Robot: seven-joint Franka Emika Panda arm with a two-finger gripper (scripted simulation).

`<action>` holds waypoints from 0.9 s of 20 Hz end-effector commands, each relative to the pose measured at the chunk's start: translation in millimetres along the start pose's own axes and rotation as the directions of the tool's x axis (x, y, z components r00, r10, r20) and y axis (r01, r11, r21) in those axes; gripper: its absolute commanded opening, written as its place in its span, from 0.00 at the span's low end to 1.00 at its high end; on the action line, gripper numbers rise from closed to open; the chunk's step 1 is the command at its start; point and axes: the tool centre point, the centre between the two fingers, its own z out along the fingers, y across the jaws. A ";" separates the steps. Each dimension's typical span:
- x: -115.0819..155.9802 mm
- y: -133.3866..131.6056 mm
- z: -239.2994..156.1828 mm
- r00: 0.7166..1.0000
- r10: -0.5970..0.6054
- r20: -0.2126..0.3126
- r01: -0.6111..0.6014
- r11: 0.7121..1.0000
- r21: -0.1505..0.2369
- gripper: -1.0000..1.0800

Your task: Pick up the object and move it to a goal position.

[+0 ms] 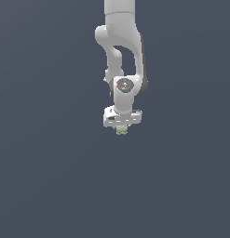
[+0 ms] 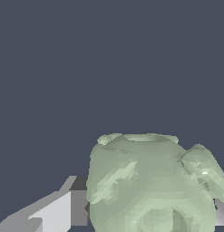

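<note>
The object (image 1: 121, 130) is a small pale green knobbly lump showing just below the white gripper (image 1: 122, 128) in the exterior view. The white arm hangs straight down from the top of that view with its hand over the lump. In the wrist view the object (image 2: 154, 183) fills the space between the two fingers (image 2: 63, 210), one pressed against each side. The gripper is shut on it. The fingertips are hidden behind the hand in the exterior view.
A plain dark blue-grey surface (image 1: 51, 186) spreads all around the arm. No other objects, containers or edges show in either view.
</note>
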 end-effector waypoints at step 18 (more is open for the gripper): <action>-1.6 -2.6 -15.0 1.000 0.000 -0.001 0.000 1.000 0.000 0.00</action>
